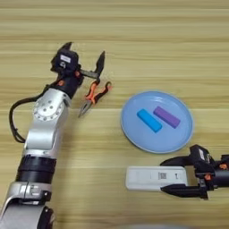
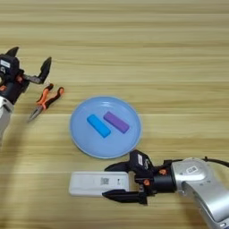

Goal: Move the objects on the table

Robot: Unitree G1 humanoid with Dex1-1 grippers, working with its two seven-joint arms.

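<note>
Closed around the right end of the long white bar [image 2: 99, 183] at the plate's [image 2: 80, 134] 6 o'clock, probably a pinch by the right gripper [image 2: 115, 180]; blue block [image 2: 98, 125] on the plate; left gripper [image 1: 85, 56] splayed above the pliers [image 1: 94, 95] at 10 o'clock.

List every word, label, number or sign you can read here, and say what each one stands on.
No text can be read.
Long flat white rectangular bar: a small dark code mark, too small to read.
Left tool: a white label on its black housing, blurred.
Right tool: a white label on its black housing, blurred.
</note>
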